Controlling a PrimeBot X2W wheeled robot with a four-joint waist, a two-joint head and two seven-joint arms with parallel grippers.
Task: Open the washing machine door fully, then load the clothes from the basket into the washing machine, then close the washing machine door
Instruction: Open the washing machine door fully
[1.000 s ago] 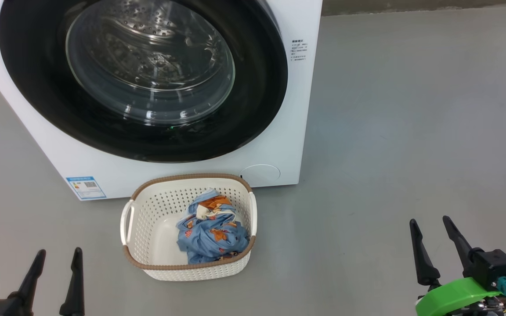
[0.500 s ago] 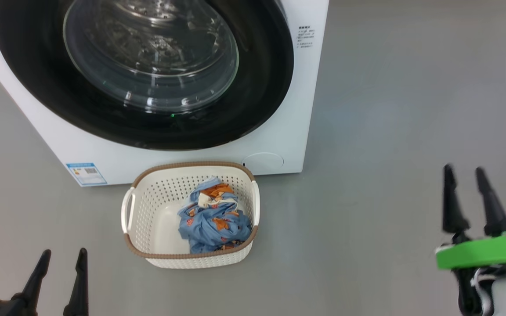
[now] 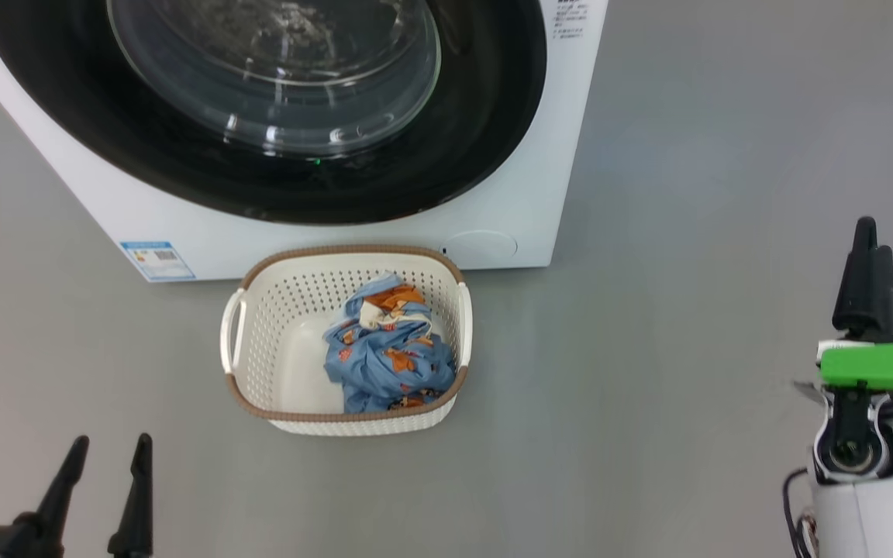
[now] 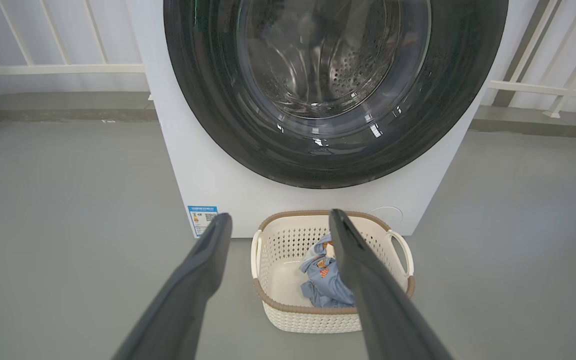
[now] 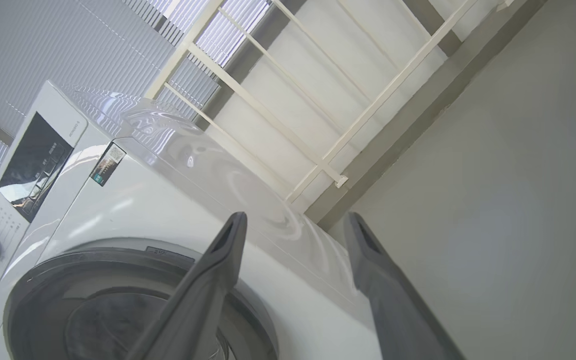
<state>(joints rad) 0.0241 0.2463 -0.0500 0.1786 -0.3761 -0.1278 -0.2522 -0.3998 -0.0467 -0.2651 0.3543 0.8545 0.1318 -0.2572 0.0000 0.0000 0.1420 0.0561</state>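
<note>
**Door shut, right arm lining up**

The right gripper (image 3: 869, 232) is raised at the right. It is turned edge-on in the head view, so its gap is hard to read there. Its wrist view shows the fingers spread and empty, pointing toward the washing machine (image 5: 133, 200) near its upper corner, probably to reach the door's edge.

The left gripper (image 3: 112, 439) rests low, fingers spread and holding nothing, aimed at the basket (image 3: 353, 252) as if kept ready for loading. The basket sits on the floor (image 3: 687, 232) just in front of the washing machine, below the door (image 3: 493, 139). The door looks shut flush, so opening is not yet done. The clothes (image 3: 388, 356) lie bundled in the basket's right half.
</note>
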